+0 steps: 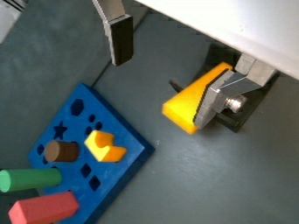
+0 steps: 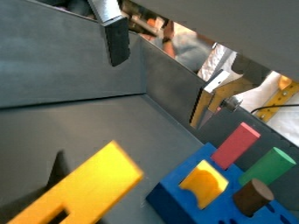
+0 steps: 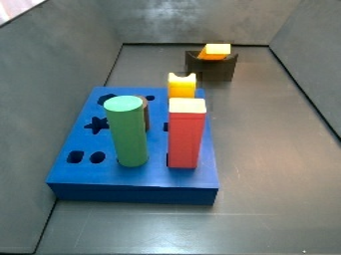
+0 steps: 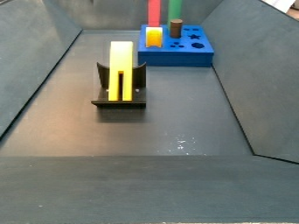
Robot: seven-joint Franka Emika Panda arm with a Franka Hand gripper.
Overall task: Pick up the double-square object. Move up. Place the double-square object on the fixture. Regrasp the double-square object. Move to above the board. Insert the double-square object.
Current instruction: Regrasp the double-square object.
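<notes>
One double-square object (image 4: 121,68) rests in the fixture (image 4: 118,98), well apart from the board (image 4: 177,51) toward the floor's far end. Your gripper (image 1: 176,66) hangs empty above it, fingers (image 1: 118,39) spread; regrasp across its long axis.
</notes>
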